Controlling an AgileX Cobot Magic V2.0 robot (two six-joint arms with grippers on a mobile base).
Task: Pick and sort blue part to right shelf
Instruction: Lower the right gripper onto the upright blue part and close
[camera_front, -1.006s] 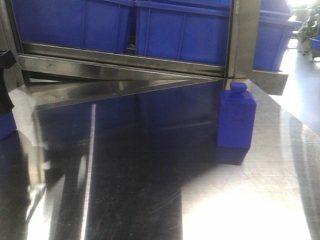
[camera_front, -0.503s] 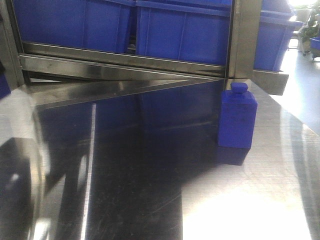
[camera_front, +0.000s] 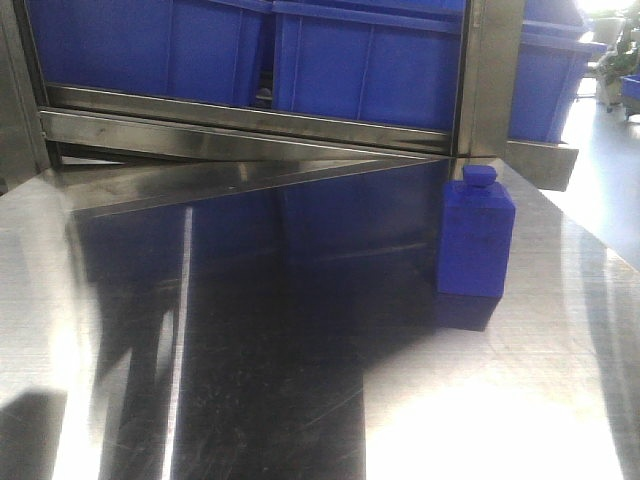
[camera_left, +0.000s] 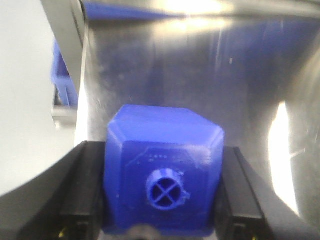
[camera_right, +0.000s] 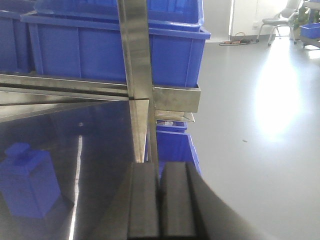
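L gripper (camera_left: 163, 200) was clamped on a blue part (camera_left: 165, 150), pads on both sides, steel table (camera_left: 240, 75) beyond it. R gripper (camera_right: 160, 200) was closed w/ nothing in it, near the right shelf (camera_right: 135, 55) post. Second blue part (camera_front: 475, 250) stood upright on the table by that post. Risk: held part clips the front rail (camera_front: 250, 125) or a bin (camera_front: 370, 60) if brought in low. L arm was out of front view; pad overlap too blurred to judge.
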